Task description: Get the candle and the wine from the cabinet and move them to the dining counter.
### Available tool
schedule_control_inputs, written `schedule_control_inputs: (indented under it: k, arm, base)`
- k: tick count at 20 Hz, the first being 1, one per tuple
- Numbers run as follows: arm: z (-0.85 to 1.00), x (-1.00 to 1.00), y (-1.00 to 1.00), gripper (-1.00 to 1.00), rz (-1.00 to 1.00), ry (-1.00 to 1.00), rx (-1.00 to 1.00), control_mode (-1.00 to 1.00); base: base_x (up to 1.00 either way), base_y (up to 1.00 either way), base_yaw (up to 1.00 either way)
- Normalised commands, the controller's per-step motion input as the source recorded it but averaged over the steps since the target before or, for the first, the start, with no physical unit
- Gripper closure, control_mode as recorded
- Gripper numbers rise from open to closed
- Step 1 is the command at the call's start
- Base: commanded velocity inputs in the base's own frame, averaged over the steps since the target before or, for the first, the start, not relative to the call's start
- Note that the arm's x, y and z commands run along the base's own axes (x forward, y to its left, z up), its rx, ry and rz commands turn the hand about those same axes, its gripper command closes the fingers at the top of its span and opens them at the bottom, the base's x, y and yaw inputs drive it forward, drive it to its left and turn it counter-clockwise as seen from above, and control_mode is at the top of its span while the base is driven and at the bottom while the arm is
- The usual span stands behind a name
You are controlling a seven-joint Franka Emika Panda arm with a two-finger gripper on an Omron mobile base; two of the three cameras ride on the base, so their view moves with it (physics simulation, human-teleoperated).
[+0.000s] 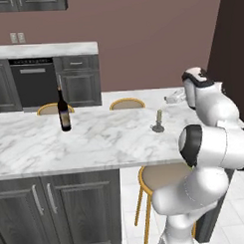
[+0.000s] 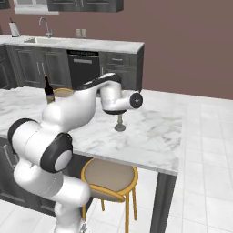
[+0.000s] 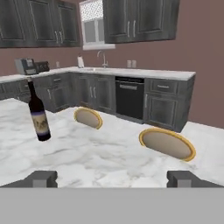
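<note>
The wine [image 1: 64, 113] [image 2: 48, 90] [image 3: 39, 118], a dark bottle with a cream label, stands upright on the dining counter [image 1: 100, 144] [image 2: 152, 136] [image 3: 109, 157]. The candle [image 1: 158, 121], short and cream in a grey holder, stands upright to the bottle's right; in the right base view its round base [image 2: 119, 127] peeks out below my hand. My gripper [image 1: 175, 97] [image 3: 112, 179] hovers above the counter just behind the candle, open and empty. It points across the counter. The cabinet is out of view.
Round wooden stools stand at the counter's far side [image 1: 127, 103] [image 3: 167, 143] and one on the near side [image 1: 163, 175] [image 2: 109, 176]. Beyond are dark cabinets, a black dishwasher [image 1: 34, 81] and a sink counter [image 2: 68, 43].
</note>
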Motion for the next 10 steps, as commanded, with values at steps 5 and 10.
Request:
schedule_control_inputs:
  k: [5, 10]
  arm:
    - [0.88, -0.48, 0.12, -1.0, -0.15, 0.14, -0.01, -1.0]
    - [0.73, -0.67, 0.18, -1.0, -0.19, 0.11, 0.0, -1.0]
  base:
    - [0.0, 0.0, 0.0]
    - [0.0, 0.0, 0.0]
